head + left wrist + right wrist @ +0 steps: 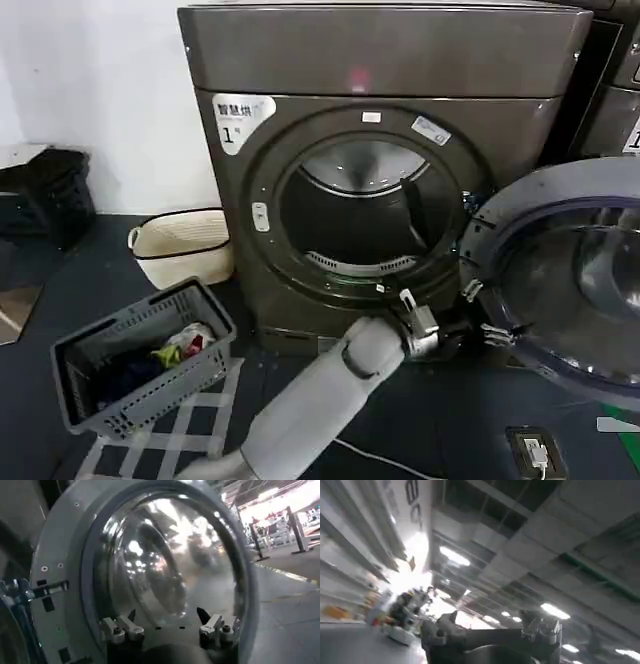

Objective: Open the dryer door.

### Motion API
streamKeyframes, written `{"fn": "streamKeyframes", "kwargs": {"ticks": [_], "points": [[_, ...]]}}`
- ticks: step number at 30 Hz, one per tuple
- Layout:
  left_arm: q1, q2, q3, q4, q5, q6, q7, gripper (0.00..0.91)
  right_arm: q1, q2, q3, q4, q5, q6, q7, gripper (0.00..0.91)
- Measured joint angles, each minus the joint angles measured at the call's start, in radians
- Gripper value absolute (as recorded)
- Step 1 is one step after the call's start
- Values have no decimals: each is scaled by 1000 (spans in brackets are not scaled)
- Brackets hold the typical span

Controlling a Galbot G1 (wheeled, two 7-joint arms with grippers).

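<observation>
The dryer door (560, 275) stands swung wide open to the right of the machine, its grey inner rim and domed glass facing out, its near edge low by the floor. The left gripper (478, 322) sits at the door's lower left edge, close to the hinge side of the drum opening; in the left wrist view its 2 fingers (119, 628) are spread apart with nothing between them, pointing at the domed glass of the door (165, 565). The left arm (320, 390) runs across the near floor in front of the machine.

The dryer (380, 60) is dark grey, its round drum opening (365, 215) bare and unblocked. A white sticker (240, 115) at its upper left carries Chinese characters and a large "1"; a smaller label (431, 130) at upper right is too small to read. Another machine (612, 85) stands just right of it.

Left of the dryer a cream basket (182, 243) sits by the white wall. Nearer, a grey plastic laundry basket (140, 358) holds coloured clothes and rests partly on a white lattice-patterned mat (185, 430). A power socket (535, 452) lies on the dark floor at the near right.

The right gripper (492, 635) points up toward a ceiling with strip lights, fingers apart.
</observation>
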Motion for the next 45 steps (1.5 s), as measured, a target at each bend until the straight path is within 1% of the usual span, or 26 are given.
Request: {"fn": "streamKeyframes", "kwargs": {"ticks": [5, 10, 13, 19, 25, 32, 36, 41, 45], "points": [[26, 0, 0, -41, 0, 8, 8, 907, -6, -37, 29, -46, -3, -25, 2, 907], [62, 0, -3, -109, -6, 10, 18, 907, -18, -66, 53, -87, 3, -22, -2, 907], [93, 9, -5, -169, -12, 6, 20, 907, -23, -72, 54, -99, 3, -19, -3, 907], [144, 156, -4, -290, -13, -1, 20, 907, -25, -76, 43, -110, 7, -9, -11, 907], [181, 300, -21, -404, 23, -36, 12, 907, -36, -92, 37, -138, 12, 14, -18, 907], [214, 485, -79, -503, 134, -122, 32, 907, -40, -117, 28, -157, 66, 12, -34, 907], [240, 600, -128, -547, 163, -172, 37, 907, -40, -127, 17, -169, 97, 34, -52, 907], [282, 749, -203, -542, 244, -268, 24, 907, -36, -141, -8, -184, 108, 45, -67, 907], [331, 847, -286, -517, 357, -356, -13, 907, -26, -150, -29, -193, 107, 50, -81, 907]]}}
